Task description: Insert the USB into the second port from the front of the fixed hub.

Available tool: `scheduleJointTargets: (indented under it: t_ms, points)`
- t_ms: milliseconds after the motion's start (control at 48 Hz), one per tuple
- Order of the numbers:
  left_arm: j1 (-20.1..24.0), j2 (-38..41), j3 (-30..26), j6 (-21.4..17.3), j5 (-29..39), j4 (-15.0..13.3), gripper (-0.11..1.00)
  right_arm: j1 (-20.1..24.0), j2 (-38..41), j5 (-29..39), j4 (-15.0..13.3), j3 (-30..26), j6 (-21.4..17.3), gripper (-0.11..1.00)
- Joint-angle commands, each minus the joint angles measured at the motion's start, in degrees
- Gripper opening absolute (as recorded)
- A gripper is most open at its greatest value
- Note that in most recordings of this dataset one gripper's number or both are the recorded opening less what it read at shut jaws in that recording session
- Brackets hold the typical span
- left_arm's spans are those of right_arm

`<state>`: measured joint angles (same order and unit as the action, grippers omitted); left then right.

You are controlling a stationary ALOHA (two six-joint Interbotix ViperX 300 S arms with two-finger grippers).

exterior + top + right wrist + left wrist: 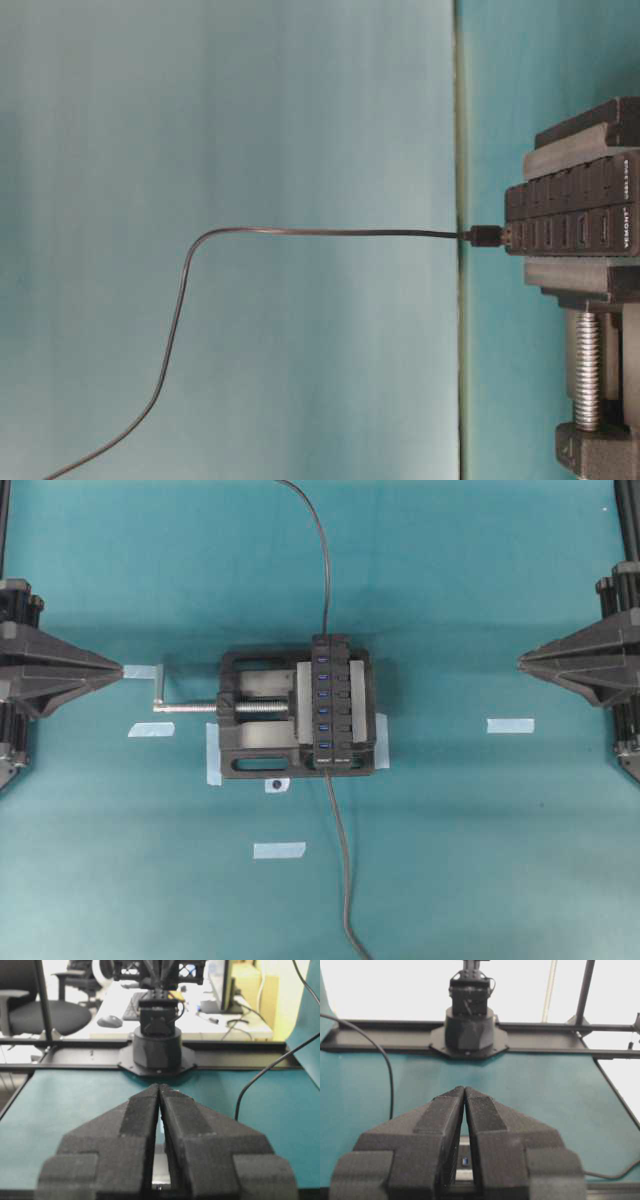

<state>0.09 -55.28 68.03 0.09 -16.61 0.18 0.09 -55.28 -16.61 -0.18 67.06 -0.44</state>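
Currently the left claw [118, 668] is hovering at the left edge of the bench [480, 860]. Its pads are pressing together at the tips and gripping nothing. The USB [330, 780] is lying well apart from it, off to its right at the vise [250, 755].

The vise is sitting mid-bench with its silver screw [190, 707] pointing towards the left claw. It is clamping the fixed hub [342, 695] along its right side. The USB's cable is running in from the far edge of the bench, and its end is lying at the hub's far end. The plug is small and black, and it is touching the hub. Further right, the right claw [522, 660] is hovering at a similar distance from the USB. Its pads are leaving only a thin slit between them and holding nothing.

Counting: two claws, one vise, one hub, two dark cables, and seven strips of pale tape [279, 850] are showing. The second cable [322, 570] is coming from the near edge, joining the hub's near end.

The hub is showing as a long narrow black bar. It is carrying a row of about seven small blue slots with square black buttons beside them. The USB's cable is looking thin, dark grey and gently curved.
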Motion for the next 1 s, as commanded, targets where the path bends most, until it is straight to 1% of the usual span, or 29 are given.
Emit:
scheduleJointTargets:
  t_ms: [0,21,63,125,208,271,521,604,750,834,979]
  points:
    - [0.4,0.9,-0.6,0.4,-0.5,0.2,0.13,-0.4,0.5,-0.8,0.4,0.3,-0.1,0.16]
    - [0.4,1.0,-0.7,0.4,-0.5,0.2,0.13,-0.4,0.4,-1.1,0.6,0.6,-0.2,0.16]
    - [0.4,1.1,-0.8,0.4,-0.5,0.1,0.07,-0.4,0.3,-1.4,1.1,1.1,-0.7,0.16]
    - [0.4,1.0,-1.1,0.4,-0.5,0.2,0.0,-0.4,0.1,-1.7,1.6,1.7,-2.3,0.07]
    - [0.4,0.9,-1.1,0.4,-0.5,0.2,0.0,-0.4,-0.1,-1.4,1.6,1.9,-5.2,0.02]
    - [0.4,1.0,-1.0,0.4,-0.4,0.2,0.0,-0.5,-0.1,-1.2,1.6,2.0,-6.4,0.0]
    - [0.4,1.6,-1.5,0.5,2.3,0.2,0.0,-0.6,-0.1,0.1,1.6,1.5,-6.7,0.0]
    - [0.4,2.4,-2.2,0.6,5.0,0.1,0.0,-0.7,0.1,2.6,1.6,0.4,-6.7,0.0]
    - [0.4,4.0,-3.5,0.6,10.2,0.2,0.0,-1.1,0.9,10.2,1.6,-2.3,-6.7,0.0]
    - [0.4,5.1,-4.1,0.6,12.2,0.2,0.0,-1.8,1.8,15.3,1.5,-4.2,-6.7,0.0]
    - [0.4,7.3,-5.4,0.6,15.1,0.2,0.0,-2.9,3.6,20.7,1.0,-6.9,-6.5,0.0]
